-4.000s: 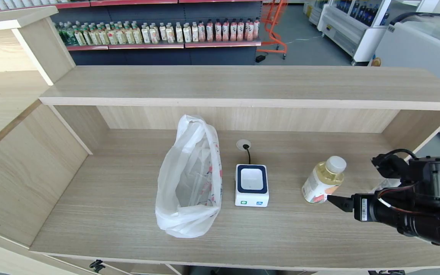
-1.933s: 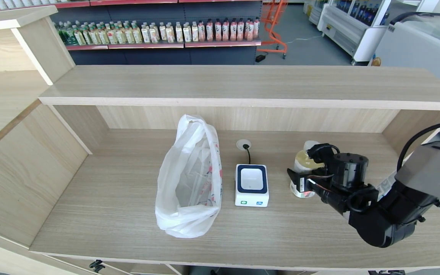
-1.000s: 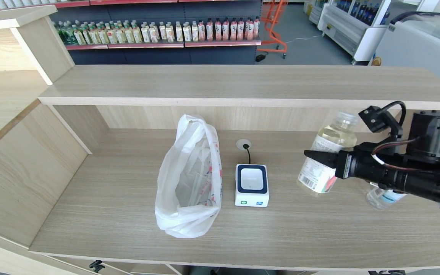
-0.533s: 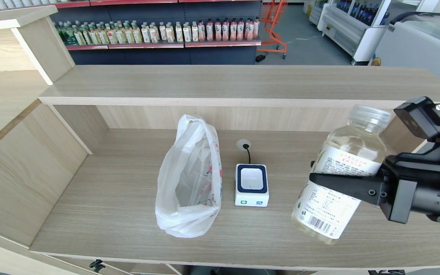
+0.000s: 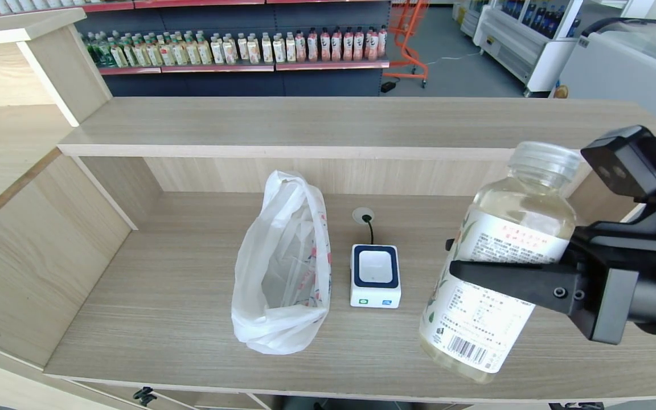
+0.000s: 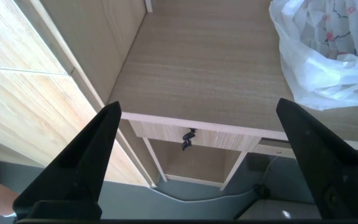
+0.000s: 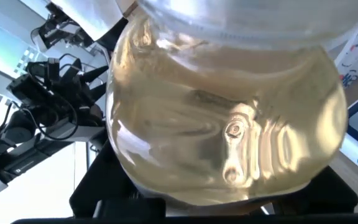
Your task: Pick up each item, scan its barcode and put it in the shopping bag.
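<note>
Right end effector (image 5: 451, 256) pinches bottle (image 5: 510, 228) mid-label, clear of bench (image 5: 163, 319); barcode (image 5: 467, 348) exposed low, presumably for scanner (image 5: 375, 273). Left end effector (image 6: 197, 106) spread, empty.

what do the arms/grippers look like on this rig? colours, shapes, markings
Right gripper: flat matte-black finger with two small screw holes, mounted on a grey block housing. A black boxy camera module with two lenses sits above it. Left gripper: two plain black wedge-shaped fingers tapering to the tips.
</note>
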Motion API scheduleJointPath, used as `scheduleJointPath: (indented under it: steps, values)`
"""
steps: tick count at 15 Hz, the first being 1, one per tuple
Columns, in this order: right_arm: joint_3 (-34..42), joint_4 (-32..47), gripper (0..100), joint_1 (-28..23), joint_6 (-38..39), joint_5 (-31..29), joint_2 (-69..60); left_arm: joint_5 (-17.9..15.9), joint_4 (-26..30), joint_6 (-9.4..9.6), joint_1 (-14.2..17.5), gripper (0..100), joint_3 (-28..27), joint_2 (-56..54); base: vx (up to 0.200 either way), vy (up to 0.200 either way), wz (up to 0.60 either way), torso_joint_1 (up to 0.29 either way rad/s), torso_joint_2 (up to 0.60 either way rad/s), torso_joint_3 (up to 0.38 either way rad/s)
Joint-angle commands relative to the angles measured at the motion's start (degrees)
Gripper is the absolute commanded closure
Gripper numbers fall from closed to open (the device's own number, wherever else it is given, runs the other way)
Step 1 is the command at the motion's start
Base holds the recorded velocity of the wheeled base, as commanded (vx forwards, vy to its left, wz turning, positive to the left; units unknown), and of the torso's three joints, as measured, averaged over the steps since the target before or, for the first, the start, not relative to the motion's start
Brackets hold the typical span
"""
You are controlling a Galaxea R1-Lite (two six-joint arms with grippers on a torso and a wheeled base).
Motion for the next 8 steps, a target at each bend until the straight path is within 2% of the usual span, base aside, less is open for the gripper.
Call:
scheduleJointPath:
  steps: [1,8]
  values:
    - [0.0,0.0,100,0.2,-0.1,-0.1,0.8,0.0,0.0,0.0,0.0,0,0.0,0.0,0.0,0.0,0.0,0.0,0.0,0.0]
    - [-2.0,0.2,100,0.3,0.4,0.0,2.3,0.0,0.0,0.0,0.0,0,0.0,0.0,0.0,0.0,0.0,0.0,0.0,0.0]
